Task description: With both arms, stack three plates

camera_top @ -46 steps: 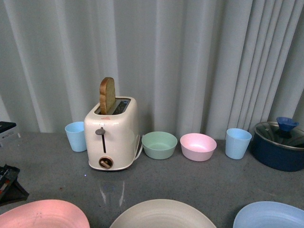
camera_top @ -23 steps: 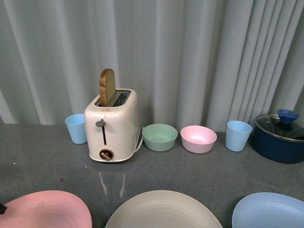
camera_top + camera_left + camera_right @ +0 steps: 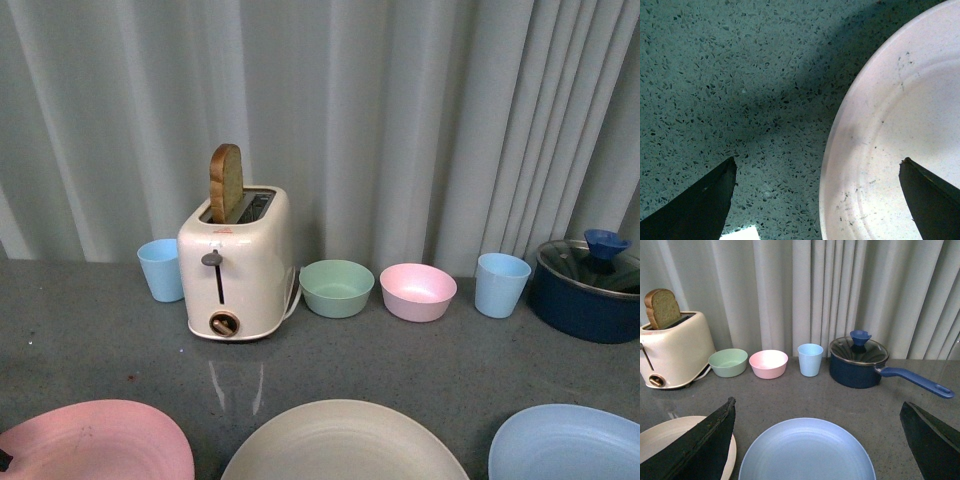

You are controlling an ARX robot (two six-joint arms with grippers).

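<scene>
Grey counter [image 3: 480,360], pink plate [image 3: 95,445], cream plate [image 3: 340,445], blue plate [image 3: 570,445] as before; left fingers [image 3: 705,200] and right fingers [image 3: 700,445] wide apart.

Grey counter [image 3: 480,360] bearing plates [image 3: 345,445], bowls [image 3: 337,288], toaster [image 3: 240,270]

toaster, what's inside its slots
A slice of brown bread stands out of one slot of the toaster. Its lower part is hidden inside. The other slot shows nothing sticking out.

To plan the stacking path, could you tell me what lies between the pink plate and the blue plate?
The cream plate, touching neither, in the front view.
</scene>
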